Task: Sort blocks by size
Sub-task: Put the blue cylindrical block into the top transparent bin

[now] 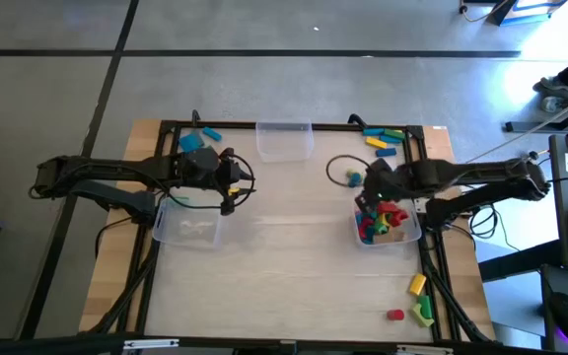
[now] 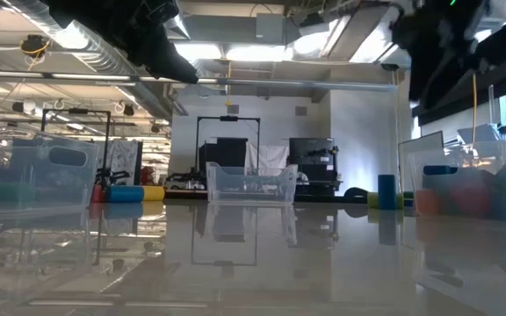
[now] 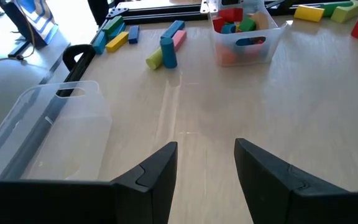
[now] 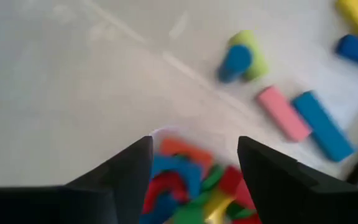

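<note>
High view: three clear bins (image 1: 285, 139); coloured blocks (image 1: 381, 221) fill the right one, with more loose on the table (image 1: 294, 266) nearby. Left wrist: left claw (image 3: 205, 163) open, empty. Right wrist: right claw (image 4: 194, 163) open above blocks

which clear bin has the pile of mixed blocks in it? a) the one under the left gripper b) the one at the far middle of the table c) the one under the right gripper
c: in the high view the bin below the right gripper is filled with red, green and blue blocks, while the other two bins look empty.
</note>
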